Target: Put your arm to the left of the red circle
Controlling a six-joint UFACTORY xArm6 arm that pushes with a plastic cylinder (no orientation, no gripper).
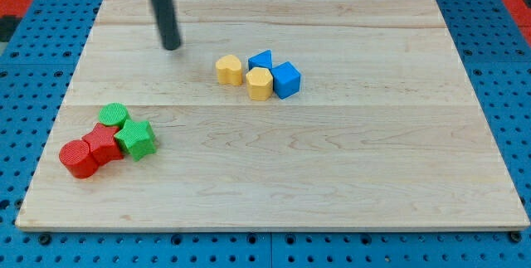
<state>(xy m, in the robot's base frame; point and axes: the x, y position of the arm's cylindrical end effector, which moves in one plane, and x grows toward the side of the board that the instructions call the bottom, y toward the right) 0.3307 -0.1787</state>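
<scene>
The red circle (77, 158) is a red cylinder lying at the view's lower left on the wooden board (274, 185). It touches a second red block (103, 142), which sits against a green star (136, 138) and a green cylinder (114, 115). My tip (172, 47) is at the end of the dark rod at the view's upper left. It stands well above and to the right of the red circle and touches no block.
A second cluster sits near the middle top: a yellow heart-like block (229, 69), a yellow hexagon-like block (259, 83), a blue triangle (261, 58) and a blue cube (286, 79). Blue pegboard (33, 69) surrounds the board.
</scene>
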